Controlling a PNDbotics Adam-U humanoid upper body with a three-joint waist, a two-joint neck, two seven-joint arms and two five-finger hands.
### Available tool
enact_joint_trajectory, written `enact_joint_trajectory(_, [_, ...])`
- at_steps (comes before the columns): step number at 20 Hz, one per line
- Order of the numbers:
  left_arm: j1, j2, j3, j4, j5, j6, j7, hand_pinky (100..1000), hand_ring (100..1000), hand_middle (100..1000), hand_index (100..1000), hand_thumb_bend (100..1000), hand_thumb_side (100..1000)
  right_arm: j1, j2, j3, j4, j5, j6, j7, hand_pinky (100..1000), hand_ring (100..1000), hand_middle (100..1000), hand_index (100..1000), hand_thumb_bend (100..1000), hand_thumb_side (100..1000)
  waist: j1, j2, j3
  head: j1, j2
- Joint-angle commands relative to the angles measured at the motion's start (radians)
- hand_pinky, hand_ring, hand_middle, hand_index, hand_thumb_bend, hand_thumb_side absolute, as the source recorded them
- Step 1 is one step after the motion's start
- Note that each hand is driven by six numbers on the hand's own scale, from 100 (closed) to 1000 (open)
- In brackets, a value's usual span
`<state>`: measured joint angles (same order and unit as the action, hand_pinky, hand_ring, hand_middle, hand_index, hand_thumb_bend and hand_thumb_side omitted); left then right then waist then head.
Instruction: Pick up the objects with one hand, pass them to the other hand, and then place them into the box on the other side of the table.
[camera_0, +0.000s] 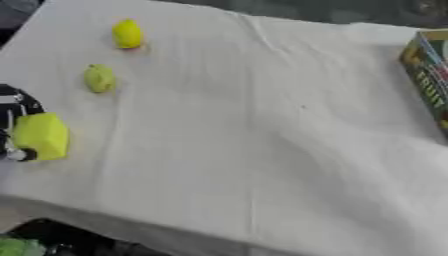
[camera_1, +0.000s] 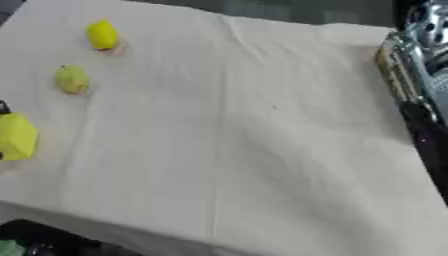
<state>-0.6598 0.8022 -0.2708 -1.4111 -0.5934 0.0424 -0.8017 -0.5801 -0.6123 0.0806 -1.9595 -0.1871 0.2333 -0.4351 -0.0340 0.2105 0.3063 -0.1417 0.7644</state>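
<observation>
At the left edge of the white cloth-covered table (camera_0: 262, 125), the robot's black left hand (camera_0: 12, 117) is against a large, blocky yellow-green object (camera_0: 41, 136); the hand is mostly cut off by the frame, so whether its fingers are curled round the object or just resting against it cannot be told. Two more pieces lie farther back on the cloth, apart from each other and from the hand: a small pale-green rounded fruit-like object (camera_0: 99, 78) and, beyond it, a bright yellow lemon-shaped object (camera_0: 128, 34). The printed cardboard box (camera_0: 430, 75) sits at the far right edge, well apart from all three. In the right eye view a silver and black part of the right arm shows at the upper right, but its hand is not seen. The main risk seems to be the handover: the blocky piece looks bulky for one hand and could slip when passed. The cloth is wrinkled, so a dropped round piece may roll toward the table edge.
</observation>
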Motion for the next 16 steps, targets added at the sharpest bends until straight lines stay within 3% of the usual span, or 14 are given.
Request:
enact_joint_trajectory(1, [-0.002, 0.064, 0.069, -0.109, 0.044, 0.041, 0.054, 564, 560, 526, 619, 286, 100, -0.01, -0.027, -0.009, -0.01, -0.002, -0.003, 0.002, 864, 842, 842, 772, 389, 420, 0.002, -0.006, 0.005, -0.024, 0.006])
enact_joint_trajectory(7, [0.002, 0.094, 0.131, -0.247, 0.154, 0.119, 0.16, 519, 555, 534, 619, 263, 100, -0.009, -0.032, -0.006, -0.017, -0.001, -0.002, 0.008, 865, 842, 842, 773, 390, 420, 0.002, -0.008, 0.012, -0.054, 0.006])
enact_joint_trajectory(12, [-0.005, 0.09, 0.15, -0.318, 0.225, 0.136, 0.267, 474, 536, 524, 616, 245, 100, -0.012, -0.034, 0.0, -0.028, 0.0, 0.002, 0.023, 866, 842, 843, 775, 393, 421, 0.0, -0.006, 0.012, -0.078, 0.006])
enact_joint_trajectory(16, [0.003, 0.072, 0.154, -0.388, 0.288, 0.135, 0.414, 445, 525, 519, 616, 231, 100, -0.015, -0.036, 0.008, -0.039, 0.003, 0.005, 0.042, 868, 844, 844, 778, 394, 424, -0.002, -0.003, 0.009, -0.095, 0.001])
